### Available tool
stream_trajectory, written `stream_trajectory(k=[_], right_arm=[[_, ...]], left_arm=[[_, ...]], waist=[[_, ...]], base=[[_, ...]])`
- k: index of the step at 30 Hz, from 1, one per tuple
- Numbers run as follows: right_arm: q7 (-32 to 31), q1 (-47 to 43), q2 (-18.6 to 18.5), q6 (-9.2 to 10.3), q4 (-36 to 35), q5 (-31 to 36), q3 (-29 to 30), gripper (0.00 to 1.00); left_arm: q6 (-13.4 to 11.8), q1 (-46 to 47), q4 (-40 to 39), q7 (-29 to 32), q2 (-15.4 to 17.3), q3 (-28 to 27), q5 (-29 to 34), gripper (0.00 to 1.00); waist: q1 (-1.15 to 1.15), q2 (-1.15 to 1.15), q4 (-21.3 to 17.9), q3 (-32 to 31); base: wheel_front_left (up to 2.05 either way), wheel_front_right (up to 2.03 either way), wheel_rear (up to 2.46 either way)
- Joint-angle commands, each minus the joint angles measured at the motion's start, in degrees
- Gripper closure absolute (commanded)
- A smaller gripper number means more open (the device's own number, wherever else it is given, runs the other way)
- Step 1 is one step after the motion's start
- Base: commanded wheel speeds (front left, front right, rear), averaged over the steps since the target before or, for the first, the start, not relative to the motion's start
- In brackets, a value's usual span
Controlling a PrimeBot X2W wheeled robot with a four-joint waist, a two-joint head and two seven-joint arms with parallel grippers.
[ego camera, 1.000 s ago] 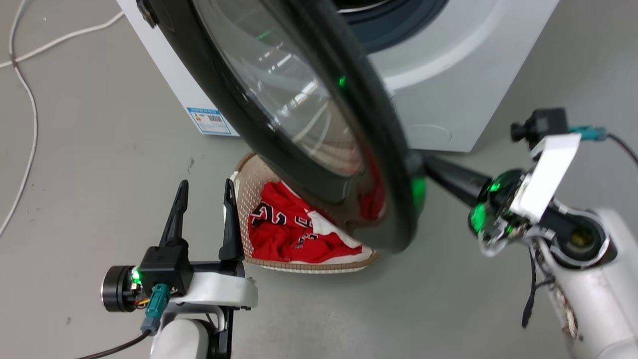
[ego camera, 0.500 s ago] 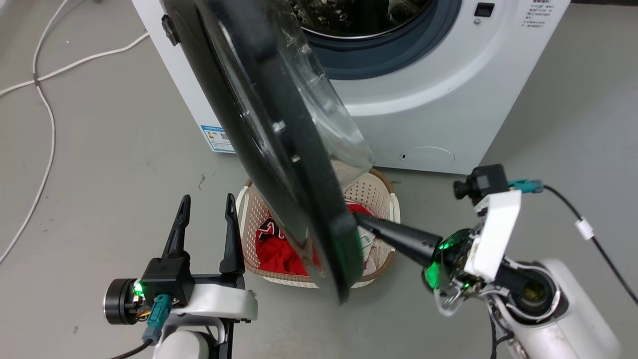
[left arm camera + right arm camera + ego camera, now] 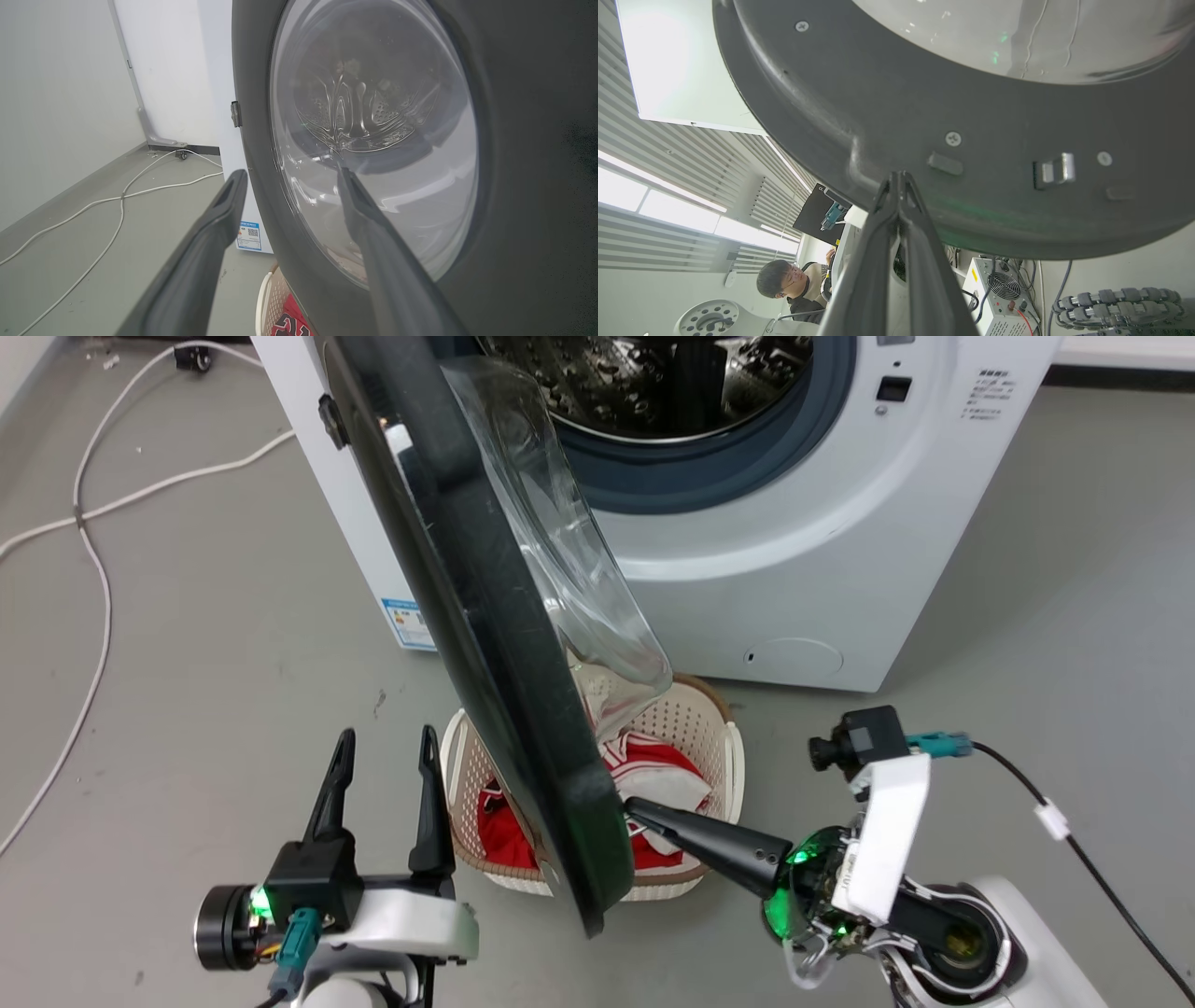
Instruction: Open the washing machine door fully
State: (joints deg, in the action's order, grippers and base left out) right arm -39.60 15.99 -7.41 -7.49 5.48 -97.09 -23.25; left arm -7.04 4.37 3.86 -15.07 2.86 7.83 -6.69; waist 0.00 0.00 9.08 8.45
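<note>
Nearest, the left tool [image 3: 386,732] stands at the near left with its two fingers spread apart and nothing between them. At the near right, the right tool [image 3: 635,810] has its fingers pressed together, holding nothing. Its tip seems to touch the inner side of the washing machine door [image 3: 467,616], close to the door's free edge.

The door stands out from the washing machine [image 3: 794,551], roughly square to its front, hinged on the left. The steel drum [image 3: 653,383] is uncovered. I judge the task about done: the door is already about as far open as it goes.

Below the door, on the floor, is a beige laundry basket [image 3: 695,719] with a red garment [image 3: 504,826]; the door passes above it. The left tool stands just beside the door's outer face. Farther left, pale cables [image 3: 93,579] lie on the floor. In the right wrist view a person [image 3: 784,284] sits in the room.
</note>
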Motion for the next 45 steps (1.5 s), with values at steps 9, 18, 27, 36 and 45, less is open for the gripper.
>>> stream_trajectory(k=[9, 18, 27, 36, 45], right_arm=[[11.8, -6.9, 0.1, 0.0, -4.7, 3.1, 8.3, 1.0], [30.6, -13.5, -0.5, 0.0, -8.5, 15.7, 17.0, 1.0], [53.9, -17.3, -5.6, 0.01, -5.6, 52.3, 14.5, 1.0], [54.8, -21.8, 0.6, 0.01, -9.2, 88.1, 22.9, 1.0], [54.8, -25.3, 4.6, 0.02, -9.9, 88.7, 26.8, 0.0]], left_arm=[[0.2, -3.5, 0.7, -0.2, 0.0, -0.2, 0.4, 0.0], [0.3, -6.2, 0.2, -0.2, 0.0, -1.2, 0.7, 0.0], [0.3, -7.7, -0.2, -0.2, 0.1, -2.2, 0.5, 0.0], [0.4, -7.5, -0.4, -0.2, 0.0, -2.2, 0.7, 0.0], [0.6, -8.0, -0.5, -0.2, 0.0, -2.2, 0.7, 0.0]], waist=[[0.0, 0.0, -1.2, -5.1], [0.0, 0.0, -2.7, -8.2], [0.0, 0.0, -4.7, -8.8], [0.0, 0.0, -4.9, -8.6], [0.0, 0.0, -4.9, -8.6]], base=[[0.0, 0.0, 0.0], [0.0, 0.0, 0.0], [0.0, 0.0, 0.0], [0.0, 0.0, 0.0], [0.0, 0.0, 0.0]])
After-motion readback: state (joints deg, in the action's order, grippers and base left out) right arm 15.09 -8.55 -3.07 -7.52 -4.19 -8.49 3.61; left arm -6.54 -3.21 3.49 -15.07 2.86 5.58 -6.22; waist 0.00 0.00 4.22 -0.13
